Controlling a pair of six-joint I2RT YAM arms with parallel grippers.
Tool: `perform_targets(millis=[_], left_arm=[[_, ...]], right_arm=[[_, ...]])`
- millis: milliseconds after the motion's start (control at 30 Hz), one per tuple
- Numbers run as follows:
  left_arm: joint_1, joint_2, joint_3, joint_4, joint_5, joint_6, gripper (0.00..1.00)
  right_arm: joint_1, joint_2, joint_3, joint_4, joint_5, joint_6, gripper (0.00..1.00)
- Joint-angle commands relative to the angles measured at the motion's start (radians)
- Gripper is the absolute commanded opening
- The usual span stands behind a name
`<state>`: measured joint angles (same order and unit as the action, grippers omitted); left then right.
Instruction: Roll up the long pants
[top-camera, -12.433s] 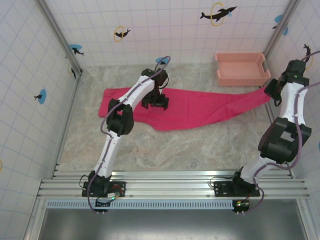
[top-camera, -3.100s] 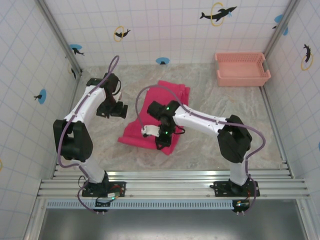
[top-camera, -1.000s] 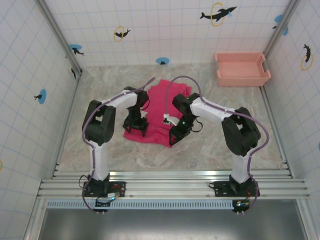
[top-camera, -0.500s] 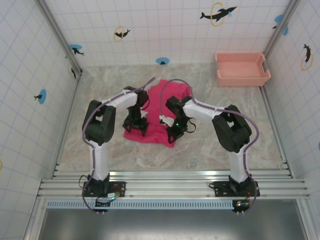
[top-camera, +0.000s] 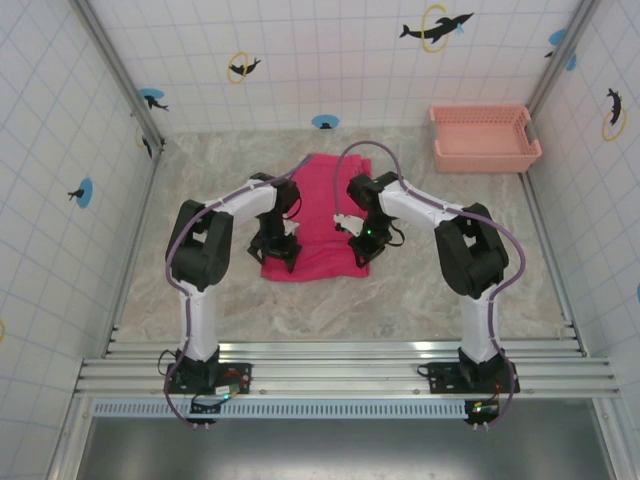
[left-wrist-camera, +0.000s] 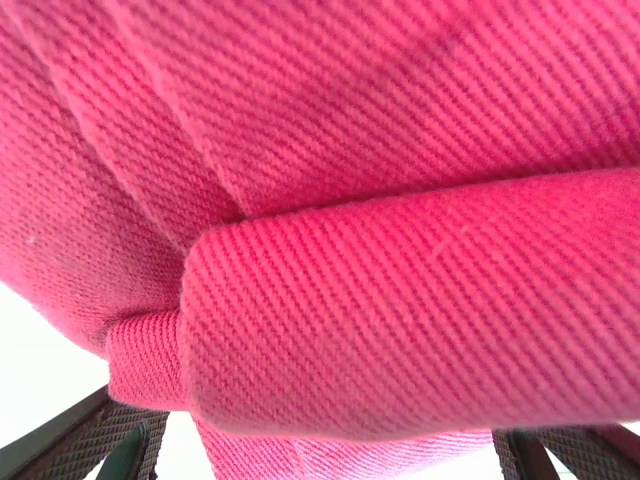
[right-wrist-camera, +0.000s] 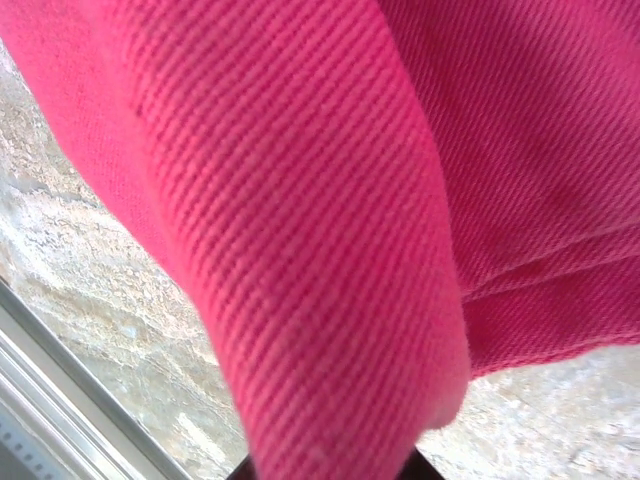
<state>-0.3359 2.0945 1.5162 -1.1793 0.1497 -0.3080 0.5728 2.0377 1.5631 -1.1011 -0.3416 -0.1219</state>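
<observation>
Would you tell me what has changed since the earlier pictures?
The long pants, earlier stretched across the table, now lie folded compactly. The right gripper came to their near right corner and closed on it. The left gripper stays open; the basket hasn't moved.

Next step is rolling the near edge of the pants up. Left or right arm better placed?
Right, probably. The right hand is shut on the near-right corner of the long pants, with the fabric raised. The left hand stands open astride the near-left fold, so it must close first.
</observation>
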Motion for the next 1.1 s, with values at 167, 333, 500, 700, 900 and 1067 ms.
perform_targets(millis=[167,333,500,700,900,1067], left_arm=[[0.004,0.065,0.0,-0.011,-0.13,0.035,0.84],[0.005,0.066,0.001,-0.008,-0.129,0.035,0.84],[0.005,0.079,0.03,-0.027,-0.149,0.052,0.85],[0.004,0.096,0.075,-0.048,-0.159,0.061,0.86],[0.006,0.102,0.116,-0.073,-0.186,0.09,0.89],[0.007,0.099,0.123,-0.075,-0.171,0.097,0.89]], right_arm=[[-0.03,0.082,0.139,-0.24,0.25,-0.117,0.09],[-0.062,0.031,0.121,-0.19,0.365,-0.101,0.32],[-0.03,-0.182,-0.03,-0.007,0.398,-0.176,0.5],[0.167,-0.369,-0.254,0.223,0.412,-0.294,0.55],[0.35,-0.334,-0.296,0.334,0.501,-0.326,0.56],[0.39,-0.257,-0.303,0.427,0.538,-0.357,0.56]])
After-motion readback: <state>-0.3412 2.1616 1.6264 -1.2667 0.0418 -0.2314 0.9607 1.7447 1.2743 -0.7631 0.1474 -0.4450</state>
